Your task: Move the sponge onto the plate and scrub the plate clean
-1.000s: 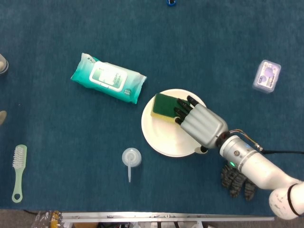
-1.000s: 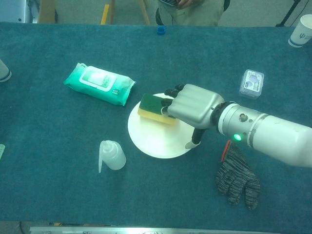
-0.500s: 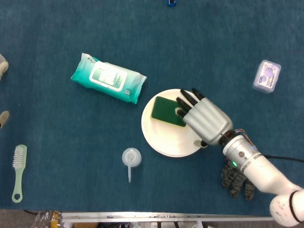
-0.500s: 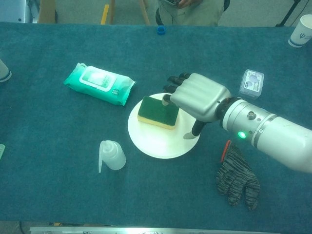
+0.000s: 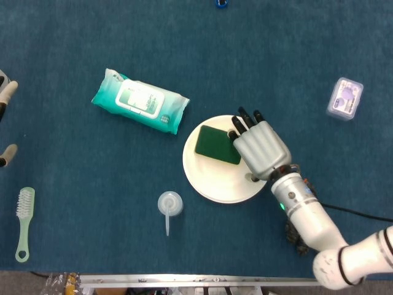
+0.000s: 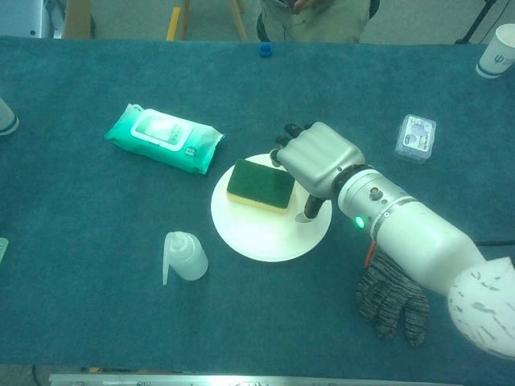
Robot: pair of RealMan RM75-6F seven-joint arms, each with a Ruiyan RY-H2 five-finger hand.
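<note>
White plate (image 5: 212,181), round and shallow, on the blue table covering (image 5: 92,184); it holds one sponge (image 5: 218,145), dark green face up with a yellow underside visible in the chest view (image 6: 259,186), lying flat on the plate's upper part; right hand (image 5: 260,147) hangs over the plate's right side, dark fingertips (image 5: 243,120) lying side by side and close together just past the sponge's far right corner; whether they touch the sponge cannot be told, and nothing is pinched or enclosed; thumb (image 6: 310,211) points down to the plate surface on the near side of the fingers, apart from the sponge; left hand (image 5: 6,104) shows only as pale finger parts at the left edge of the head view, its fingers' state not readable; wet-wipes pack (image 5: 140,100), teal, closed flap lid, well left of the fingertips; small clear squeeze bottle (image 5: 169,205) standing upright, near-left of the plate; clear lidded box (image 5: 345,98) with purple contents, well right of the fingers; knitted grey glove (image 6: 390,293) flat beside the right forearm; green brush (image 5: 23,221) far left.
</note>
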